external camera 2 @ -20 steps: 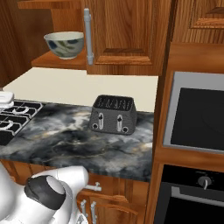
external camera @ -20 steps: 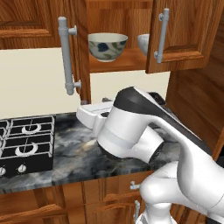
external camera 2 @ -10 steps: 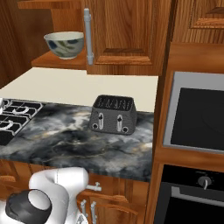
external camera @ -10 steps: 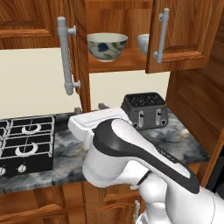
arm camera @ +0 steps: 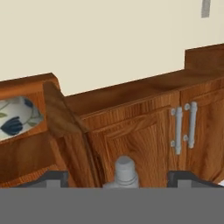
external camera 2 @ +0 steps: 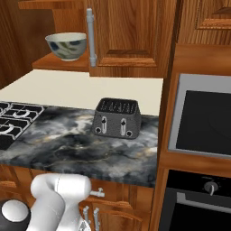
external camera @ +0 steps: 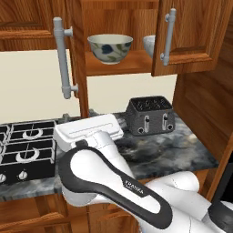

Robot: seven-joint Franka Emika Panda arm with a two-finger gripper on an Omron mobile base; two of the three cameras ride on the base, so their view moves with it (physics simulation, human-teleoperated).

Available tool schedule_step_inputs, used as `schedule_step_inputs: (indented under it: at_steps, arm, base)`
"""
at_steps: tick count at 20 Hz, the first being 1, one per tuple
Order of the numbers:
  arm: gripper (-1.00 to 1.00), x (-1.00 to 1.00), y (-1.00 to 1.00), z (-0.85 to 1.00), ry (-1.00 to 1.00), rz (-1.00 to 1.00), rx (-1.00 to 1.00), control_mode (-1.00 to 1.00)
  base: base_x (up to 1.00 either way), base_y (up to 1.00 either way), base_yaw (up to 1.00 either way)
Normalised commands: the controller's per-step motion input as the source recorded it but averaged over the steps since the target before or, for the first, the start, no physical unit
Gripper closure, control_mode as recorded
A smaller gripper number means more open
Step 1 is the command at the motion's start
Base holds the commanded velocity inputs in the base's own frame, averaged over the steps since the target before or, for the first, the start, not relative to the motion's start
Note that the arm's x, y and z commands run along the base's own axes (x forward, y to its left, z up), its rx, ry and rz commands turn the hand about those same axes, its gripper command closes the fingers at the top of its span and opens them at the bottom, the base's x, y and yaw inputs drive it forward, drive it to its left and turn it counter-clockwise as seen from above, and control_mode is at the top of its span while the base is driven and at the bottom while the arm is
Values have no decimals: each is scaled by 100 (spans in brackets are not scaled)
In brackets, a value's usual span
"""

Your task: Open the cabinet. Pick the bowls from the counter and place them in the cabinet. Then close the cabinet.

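Doors stand open, so your job now looks like closing. From the left in the left base view: the left handle [external camera: 62, 63] runs upright, straight above the hand. Next, the leaf bowl [external camera: 110, 48] sits on the cabinet [external camera: 119, 68] shelf. The pale bowl [external camera: 149, 44] is beside it, half behind the right door [external camera: 193, 34]. In the hand view the gripper [arm camera: 119, 178] is spread wide and holds nothing. The handle's lower end pokes up between the tips, clear of both. No bowl is left on the counter [external camera: 182, 150].
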Motion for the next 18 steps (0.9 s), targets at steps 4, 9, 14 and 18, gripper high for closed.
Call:
schedule_step_inputs:
  at_steps: [4, 9, 14, 18]
  arm:
    - [-100, 6, -2, 36, 0, -30, 3, -100]
    - [-100, 16, -27, 26, 3, -41, 0, -100]
    - [-100, 56, -55, 20, 13, -49, 0, -100]
    - [-100, 79, -38, 25, 21, -49, 0, -100]
  base:
    - [0, 0, 0]
    - [0, 0, 0]
    - [0, 0, 0]
    - [0, 0, 0]
